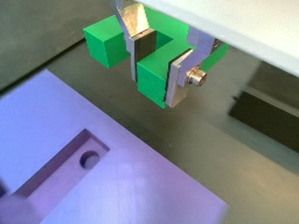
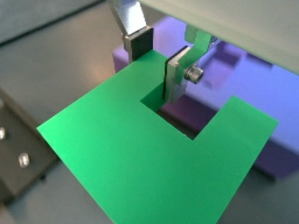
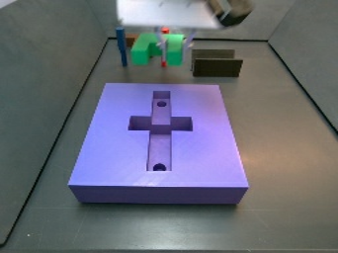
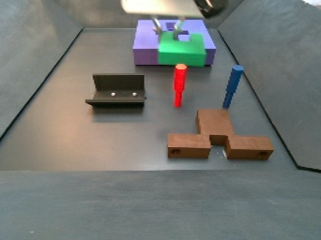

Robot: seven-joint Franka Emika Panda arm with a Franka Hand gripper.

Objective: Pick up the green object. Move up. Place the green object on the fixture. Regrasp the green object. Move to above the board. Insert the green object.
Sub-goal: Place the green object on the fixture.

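Observation:
My gripper [image 1: 158, 61] is shut on the green object [image 1: 152, 83], a bright green U-shaped block, with one prong clamped between the silver fingers [image 1: 179, 80]. It shows in both wrist views, and the block [image 2: 140, 157] fills much of one of them. In both side views the gripper [image 4: 170, 26] holds the block [image 4: 179, 42] in the air by the edge of the purple board [image 3: 199, 148]. The board's cross-shaped recess [image 3: 158, 124] and two round holes are open. The dark fixture [image 4: 116, 91] stands on the floor apart from the board, with nothing in it.
A red peg [image 4: 179, 84] and a blue peg [image 4: 234, 86] stand upright on the floor between the board and a brown block [image 4: 220, 138]. Dark tray walls rise along the sides. The fixture also shows beside the board's far end [image 3: 215, 65].

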